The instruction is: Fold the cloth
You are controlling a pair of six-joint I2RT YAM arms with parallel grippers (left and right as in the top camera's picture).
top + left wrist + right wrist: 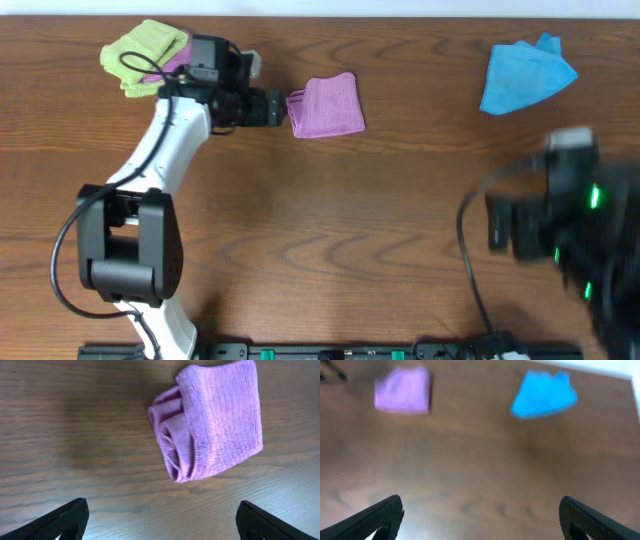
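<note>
Overhead view of a brown wood-grain bench (330,230) w/ two robot arms. The purple-violet terry microfibre cloth (327,105) lies on the bench at the far edge, about midway across, folded into a small thick rectangle. In the left wrist view, the same cloth (215,420) shows a smooth folded top layer on its right, w/ looser inner layers bunched & poking out on its left side. The white-and-black left arm (165,150) reaches diagonally across the bench; the left claw (275,108) sits just left of the cloth, pointing at it. In the wrist view the left claw (162,506) has its two black fingers (65,520) spread wide apart w/ only bare wood btwn them; the cloth lies beyond the fingertips, clear of both. Behind the left arm, at the far left, a pile of lime-green folded cloths (145,55). At the far right, a bright blue crumpled cloth (525,75), well apart from the purple one. The right arm (570,220) is at the right edge, blurred, w/ green lights showing. The right wrist view is blurred too: the right claw (481,501) is spread wide, holding nothing, w/ both cloths far ahead of it.
</note>
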